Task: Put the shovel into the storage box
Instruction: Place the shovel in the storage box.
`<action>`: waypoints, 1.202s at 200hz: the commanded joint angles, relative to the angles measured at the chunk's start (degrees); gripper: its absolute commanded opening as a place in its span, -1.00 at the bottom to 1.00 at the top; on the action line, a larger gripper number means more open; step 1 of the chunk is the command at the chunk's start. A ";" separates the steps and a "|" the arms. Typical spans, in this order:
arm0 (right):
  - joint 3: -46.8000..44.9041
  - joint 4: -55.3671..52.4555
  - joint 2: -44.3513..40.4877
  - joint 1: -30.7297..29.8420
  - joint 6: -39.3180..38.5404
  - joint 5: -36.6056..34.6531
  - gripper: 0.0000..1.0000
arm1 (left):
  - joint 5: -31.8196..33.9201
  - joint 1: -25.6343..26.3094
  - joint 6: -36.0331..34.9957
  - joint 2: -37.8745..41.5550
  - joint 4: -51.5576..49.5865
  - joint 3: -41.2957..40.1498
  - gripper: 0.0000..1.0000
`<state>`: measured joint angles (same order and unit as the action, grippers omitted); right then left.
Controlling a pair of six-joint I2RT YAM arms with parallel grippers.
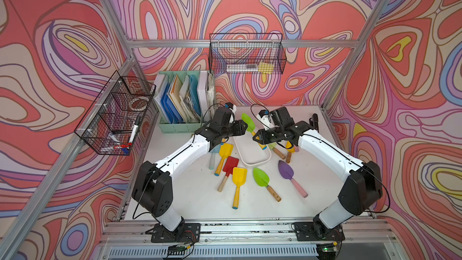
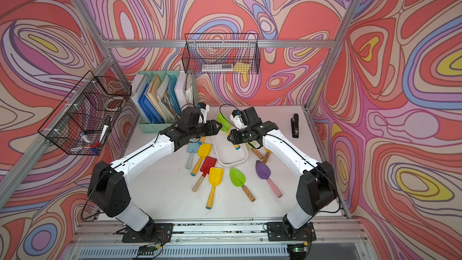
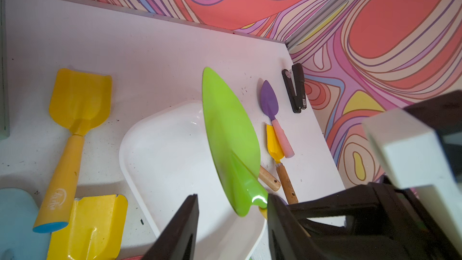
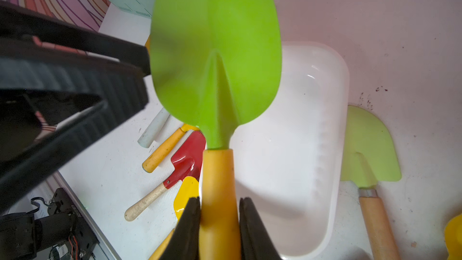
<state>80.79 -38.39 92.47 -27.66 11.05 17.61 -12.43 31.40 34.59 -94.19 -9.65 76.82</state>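
My right gripper [image 4: 220,200] is shut on the yellow handle of a green-bladed shovel [image 4: 215,58]. It holds the shovel in the air over the storage box [image 4: 300,146], a shallow white tub with nothing in it. In both top views the blade [image 1: 248,121] [image 2: 223,122] points toward the back wall, above the far end of the box [image 1: 255,163] [image 2: 232,163]. My left gripper [image 3: 232,196] is open beside the shovel [image 3: 230,133]. The blade's neck touches one of its fingers, and the other finger stands well clear.
Several other toy shovels lie on the table around the box: yellow [image 1: 239,175], red [image 1: 231,165], green [image 1: 260,176], purple [image 1: 286,168]. A black stapler [image 2: 295,126] lies at the back right. A mint file organizer [image 1: 182,101] stands at the back left, and black wire baskets [image 1: 246,53] hang on the walls.
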 commanded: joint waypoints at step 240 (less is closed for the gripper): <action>-3.30 -1.77 -9.15 -0.83 2.90 -8.93 0.24 | 0.49 -0.37 14.81 -9.78 9.63 -1.75 -1.00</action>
<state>78.76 -38.02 86.39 -28.21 13.21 12.23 -12.45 31.14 45.84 -102.39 -3.68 75.02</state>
